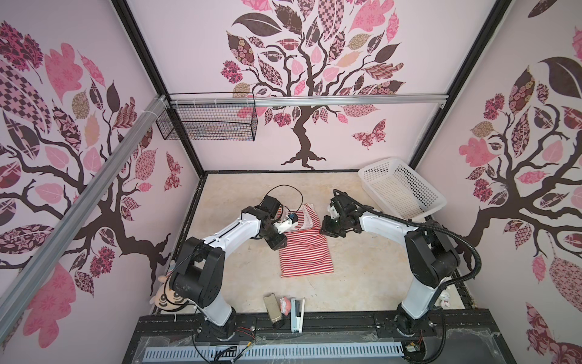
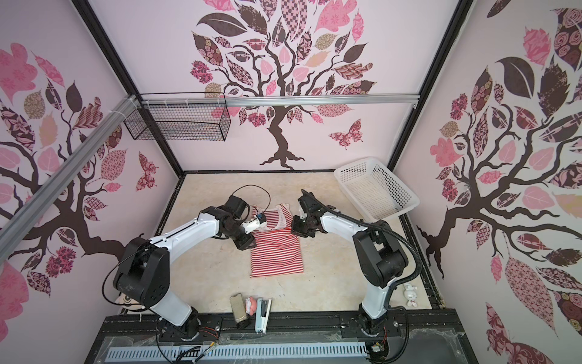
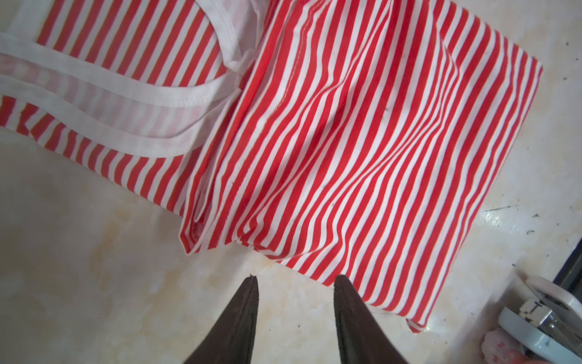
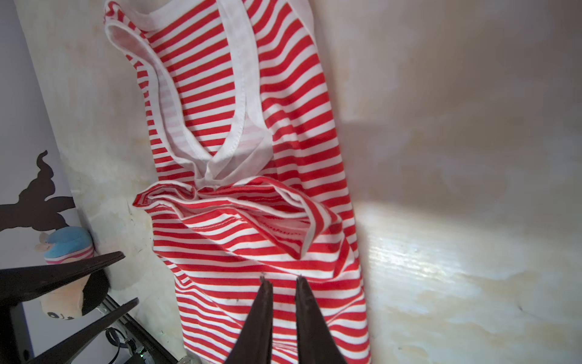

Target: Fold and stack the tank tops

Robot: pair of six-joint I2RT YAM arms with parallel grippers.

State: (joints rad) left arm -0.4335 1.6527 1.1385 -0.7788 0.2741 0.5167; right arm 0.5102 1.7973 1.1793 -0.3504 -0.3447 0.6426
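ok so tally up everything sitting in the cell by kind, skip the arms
striped tank top: 1
baskets: 2, white plastic basket and black wire basket
plush toys: 2, striped-hat plush doll and white bunny
white stapler: 1
small items I cannot identify: 2, tan oblong item and pink-and-white item
total: 8

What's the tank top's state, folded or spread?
Partly folded. The tank top has its hem end doubled back over its middle; the strap end lies flat, uncovered.
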